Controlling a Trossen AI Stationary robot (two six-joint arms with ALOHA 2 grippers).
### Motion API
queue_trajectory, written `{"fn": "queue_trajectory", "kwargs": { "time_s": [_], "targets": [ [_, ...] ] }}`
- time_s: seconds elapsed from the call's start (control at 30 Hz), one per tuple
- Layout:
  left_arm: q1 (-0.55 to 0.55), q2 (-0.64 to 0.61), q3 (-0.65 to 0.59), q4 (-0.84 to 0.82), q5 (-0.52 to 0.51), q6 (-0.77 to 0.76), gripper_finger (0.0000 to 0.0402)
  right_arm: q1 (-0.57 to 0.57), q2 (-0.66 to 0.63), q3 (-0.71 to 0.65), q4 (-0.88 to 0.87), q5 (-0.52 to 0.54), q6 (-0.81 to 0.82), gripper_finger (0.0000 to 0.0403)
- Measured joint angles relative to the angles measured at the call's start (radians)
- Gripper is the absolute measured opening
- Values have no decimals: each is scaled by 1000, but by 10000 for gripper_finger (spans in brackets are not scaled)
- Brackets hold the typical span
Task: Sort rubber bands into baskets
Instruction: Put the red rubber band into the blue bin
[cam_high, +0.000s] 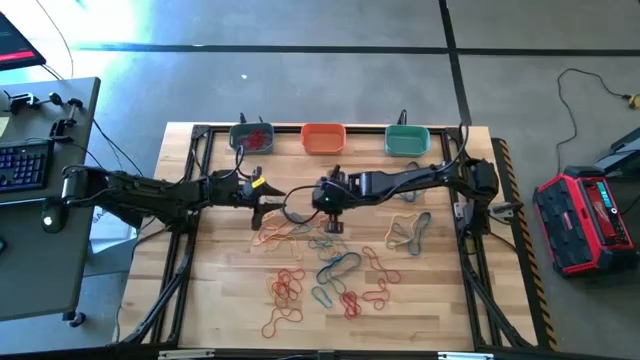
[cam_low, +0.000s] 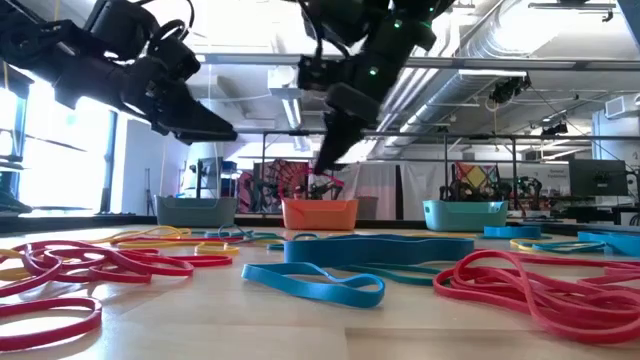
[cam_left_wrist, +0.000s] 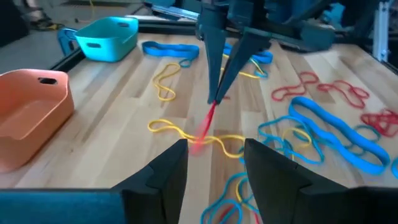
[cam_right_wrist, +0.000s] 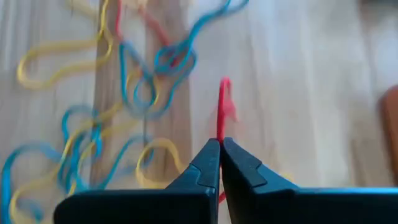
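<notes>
Your right gripper (cam_right_wrist: 220, 144) is clamped on a red rubber band (cam_right_wrist: 222, 106), lifted clear in front of the orange basket (cam_high: 323, 138). Your left gripper (cam_left_wrist: 213, 163), fingers apart, waits beside it above tangled yellow and blue bands (cam_high: 338, 266).

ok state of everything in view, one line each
right gripper: shut on a red band, raised over the table middle
red band: hanging from the right gripper, clear of the table
left gripper: open, empty, above the table
grey basket: upright, red bands inside
orange basket: upright, looks empty
teal basket: upright, contents unclear
other bands: loose on the table, tangled
</notes>
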Motion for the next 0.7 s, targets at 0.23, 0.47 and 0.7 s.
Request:
{"fn": "queue_trajectory", "kwargs": {
  "time_s": [0.23, 0.47, 0.7],
  "targets": [
    [-48, 98, 0, 145, -80, 13, 190, 7, 0, 0, 141, 5, -14, 0],
    [-97, 180, 52, 160, -184, 115, 193, 9, 0, 0, 215, -24, -44, 0],
    [-136, 266, 117, 156, -190, 202, 193, 9, 0, 1, 243, -50, -49, 0]
  ]
}}
